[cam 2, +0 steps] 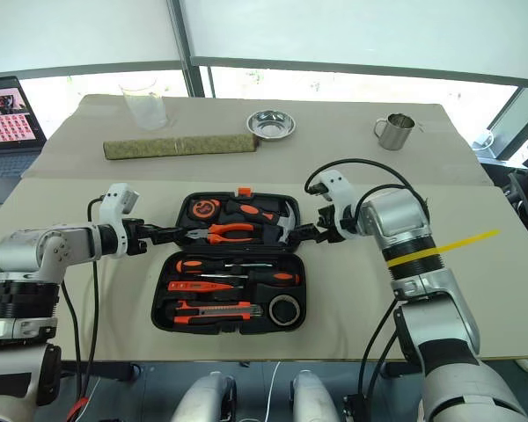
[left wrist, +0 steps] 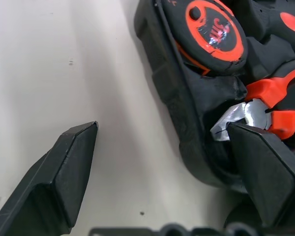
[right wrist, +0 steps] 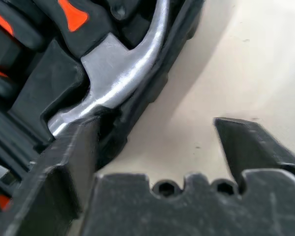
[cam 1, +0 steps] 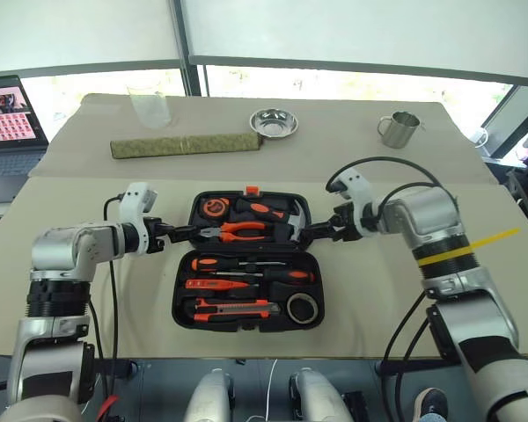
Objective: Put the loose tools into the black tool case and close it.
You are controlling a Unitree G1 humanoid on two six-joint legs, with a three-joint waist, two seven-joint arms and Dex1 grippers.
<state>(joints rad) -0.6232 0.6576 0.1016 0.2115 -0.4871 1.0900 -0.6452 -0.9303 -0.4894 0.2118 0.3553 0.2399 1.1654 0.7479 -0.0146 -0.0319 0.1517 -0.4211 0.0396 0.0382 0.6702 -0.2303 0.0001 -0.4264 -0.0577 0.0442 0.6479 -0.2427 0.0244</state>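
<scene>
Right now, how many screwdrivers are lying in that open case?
2, both in the tool case's near half: upper screwdriver in the top slot, lower screwdriver just beneath it.

Both arms reach inward over the desk, the left hand [cam 1: 178, 233] and right hand [cam 1: 321, 229] facing each other, fingers spread apart.

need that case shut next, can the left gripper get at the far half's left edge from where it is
Probably yes. The left gripper is open and straddles the left wall of the black tool case: one finger over bare table, the other inside by the pliers. Nothing blocks it.
</scene>
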